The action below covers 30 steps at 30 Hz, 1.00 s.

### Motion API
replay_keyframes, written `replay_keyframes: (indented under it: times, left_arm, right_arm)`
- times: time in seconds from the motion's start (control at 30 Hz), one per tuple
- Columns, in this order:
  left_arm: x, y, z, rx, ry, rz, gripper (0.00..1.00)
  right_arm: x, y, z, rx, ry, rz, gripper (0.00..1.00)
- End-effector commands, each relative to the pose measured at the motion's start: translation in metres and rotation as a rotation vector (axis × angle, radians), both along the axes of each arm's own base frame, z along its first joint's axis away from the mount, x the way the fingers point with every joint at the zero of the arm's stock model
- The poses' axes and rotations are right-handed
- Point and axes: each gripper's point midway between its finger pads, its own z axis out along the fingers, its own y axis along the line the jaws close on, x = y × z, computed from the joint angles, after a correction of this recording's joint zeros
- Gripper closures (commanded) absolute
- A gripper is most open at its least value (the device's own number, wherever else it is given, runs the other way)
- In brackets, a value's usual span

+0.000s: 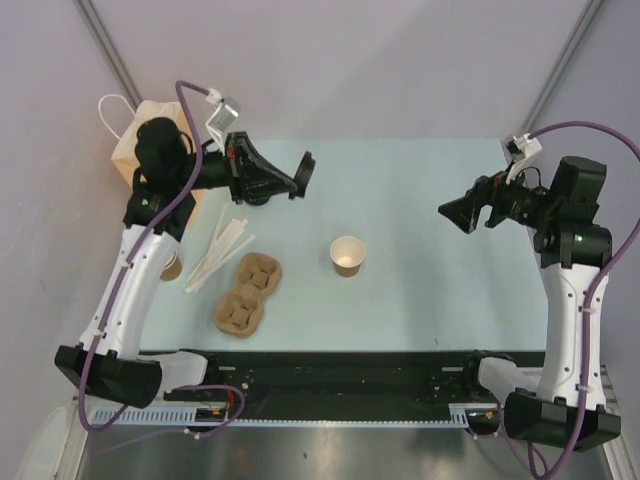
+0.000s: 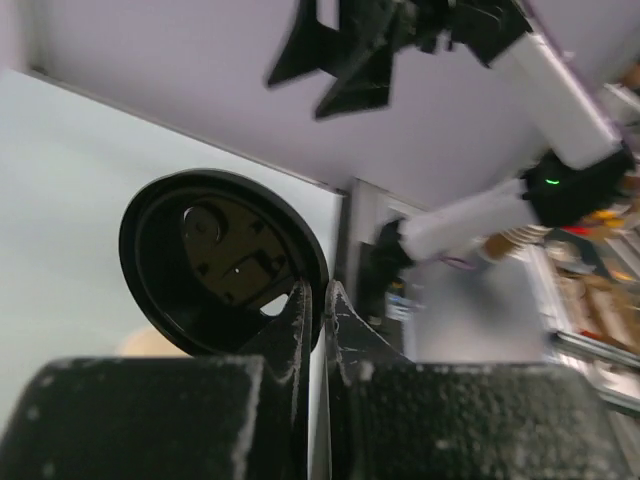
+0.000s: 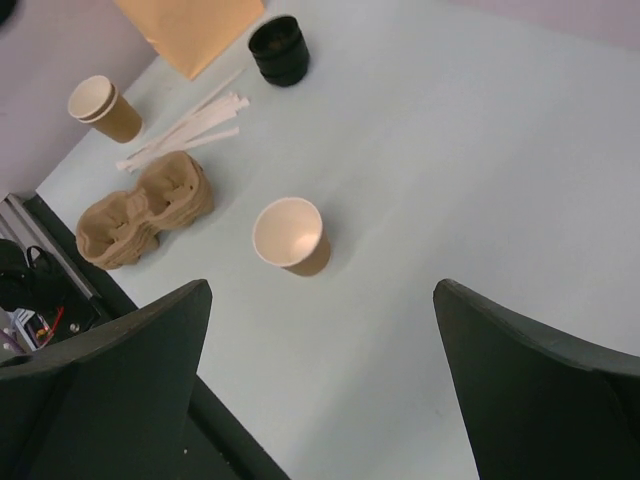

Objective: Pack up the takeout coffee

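Observation:
A round black lid [image 2: 170, 270] hangs edge-up above the table's far left, and my left gripper [image 2: 317, 292] is shut on its rim. From above, that gripper [image 1: 297, 180] and the lid [image 1: 305, 168] hover beside the paper bag [image 1: 135, 135]. A small brown paper cup [image 1: 347, 255] stands open-topped at mid-table. My right gripper [image 1: 455, 213] hangs open in the air to the cup's right, and its wrist view shows the cup [image 3: 292, 236] on the table below the open gripper [image 3: 322, 290]. A lidded takeout coffee is out of view.
A moulded cardboard cup carrier [image 1: 247, 292] lies left of the cup, with white wrapped sticks [image 1: 215, 255] beside it. Stacked lidless cups [image 3: 105, 108] stand at the left edge. A stack of black lids [image 3: 278, 48] sits by the paper bag [image 3: 190, 30].

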Motion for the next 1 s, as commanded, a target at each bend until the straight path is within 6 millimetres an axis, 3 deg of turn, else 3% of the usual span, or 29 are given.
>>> replay_keyframes:
  times: [0.0,0.1,0.2,0.3,0.37,0.47,0.63,0.83,0.97]
  left_arm:
    - [-0.071,-0.001,0.031,-0.087,-0.073,-0.260,1.00]
    - [-0.100,-0.010,0.036,-0.092,-0.091,-0.348,1.00]
    - [-0.112,-0.014,0.041,-0.099,-0.114,-0.383,1.00]
    - [-0.108,-0.016,0.047,-0.114,-0.120,-0.372,1.00]
    - [-0.105,-0.017,0.056,-0.129,-0.130,-0.361,1.00]
    - [-0.099,-0.019,0.066,-0.155,-0.139,-0.338,1.00]
    - [-0.099,-0.020,0.077,-0.183,-0.184,-0.331,1.00]
    - [-0.099,-0.018,0.081,-0.197,-0.276,-0.302,1.00]
    - [-0.093,-0.017,0.081,-0.210,-0.269,-0.265,1.00]
  right_arm:
    - [-0.024,0.028,0.065,0.007,-0.261,0.097,0.00]
    - [-0.038,0.042,0.091,0.028,-0.358,0.121,0.00]
    - [-0.050,0.059,0.115,0.085,-0.423,0.166,0.02]
    - [-0.061,0.075,0.135,0.157,-0.464,0.222,0.06]
    - [-0.071,0.091,0.145,0.196,-0.489,0.278,0.14]
    - [-0.073,0.104,0.164,0.220,-0.583,0.303,0.19]
    - [-0.079,0.144,0.166,0.237,-0.631,0.392,0.27]
    - [-0.074,0.176,0.158,0.415,-0.370,0.446,0.27]
    - [-0.087,0.190,0.167,0.404,-0.472,0.514,0.30]
